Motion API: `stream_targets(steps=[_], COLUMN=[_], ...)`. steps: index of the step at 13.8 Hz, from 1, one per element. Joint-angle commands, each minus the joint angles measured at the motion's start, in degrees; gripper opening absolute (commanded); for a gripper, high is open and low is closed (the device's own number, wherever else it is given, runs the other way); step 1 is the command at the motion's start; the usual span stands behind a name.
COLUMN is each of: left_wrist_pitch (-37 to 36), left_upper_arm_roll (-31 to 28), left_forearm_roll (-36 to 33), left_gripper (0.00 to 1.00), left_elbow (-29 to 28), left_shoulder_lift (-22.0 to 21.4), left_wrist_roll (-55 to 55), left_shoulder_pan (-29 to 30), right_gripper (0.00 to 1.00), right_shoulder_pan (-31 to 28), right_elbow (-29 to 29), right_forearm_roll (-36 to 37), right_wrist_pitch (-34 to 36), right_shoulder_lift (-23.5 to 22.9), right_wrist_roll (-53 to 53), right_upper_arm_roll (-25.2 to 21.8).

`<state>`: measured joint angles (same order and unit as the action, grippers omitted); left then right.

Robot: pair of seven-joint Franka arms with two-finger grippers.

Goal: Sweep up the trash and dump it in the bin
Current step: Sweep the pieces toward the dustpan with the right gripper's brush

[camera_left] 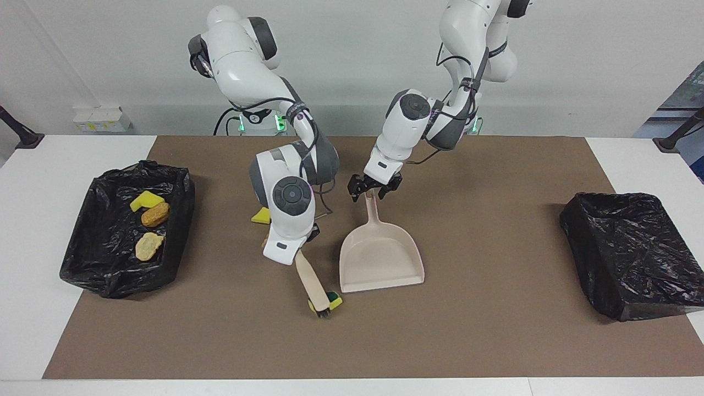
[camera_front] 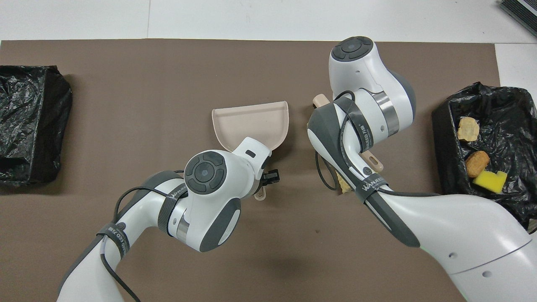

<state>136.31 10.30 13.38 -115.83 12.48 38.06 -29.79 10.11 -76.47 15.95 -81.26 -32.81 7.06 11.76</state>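
Observation:
My right gripper (camera_left: 301, 251) is shut on the beige brush (camera_left: 312, 283), whose bristles rest on the mat. A green-topped sponge scrap (camera_left: 334, 300) lies against the bristles, just off the corner of the beige dustpan's (camera_left: 379, 258) mouth. The dustpan (camera_front: 251, 123) lies flat, handle toward the robots. My left gripper (camera_left: 375, 188) sits low around the tip of that handle. A yellow scrap (camera_left: 260, 216) and a tan scrap (camera_front: 345, 184) lie on the mat beside the right arm. The black-lined bin (camera_left: 110, 275) at the right arm's end holds a yellow piece (camera_left: 146, 199) and two brown pieces.
A second black-lined bin (camera_left: 632, 253) stands at the left arm's end of the table and shows nothing inside. The brown mat (camera_left: 495, 330) covers the middle of the white table. Both arms hang low over the mat's centre.

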Motion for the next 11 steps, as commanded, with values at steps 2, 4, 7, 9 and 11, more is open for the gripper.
stream_targets(steps=[2,4,7,9,11], left_wrist_pitch=[-0.34,-0.87,-1.48,-2.88,-5.51], left_upper_arm_roll=[-0.19,-0.28,-0.28,-0.28,-0.63], left_forearm_roll=[-0.99,-0.99,-1.08,-1.69,-2.4], left_gripper=[0.42,0.16,0.0,0.0,0.0], left_elbow=[-0.36,-0.36,-0.27,0.25,1.04], left_shoulder_lift=[-0.09,-0.09,-0.09,-0.17,-0.79], left_wrist_roll=[-1.14,-1.32,-1.5,-5.86,-15.16], left_shoulder_pan=[0.0,0.0,0.0,0.0,0.08], right_gripper=[0.0,0.0,0.0,0.0,0.0], right_shoulder_pan=[-4.13,-4.56,-8.33,-10.45,-12.12], right_elbow=[-15.87,-17.14,-16.96,-17.31,-18.54], right_forearm_roll=[0.22,-0.39,-7.06,-9.18,-9.19], right_wrist_pitch=[-1.36,-0.93,-0.57,0.91,2.59], right_shoulder_lift=[10.56,12.77,16.8,19.18,19.98], right_wrist_roll=[3.05,3.31,4.54,4.1,3.75], right_upper_arm_roll=[0.72,0.72,0.63,0.63,0.54])
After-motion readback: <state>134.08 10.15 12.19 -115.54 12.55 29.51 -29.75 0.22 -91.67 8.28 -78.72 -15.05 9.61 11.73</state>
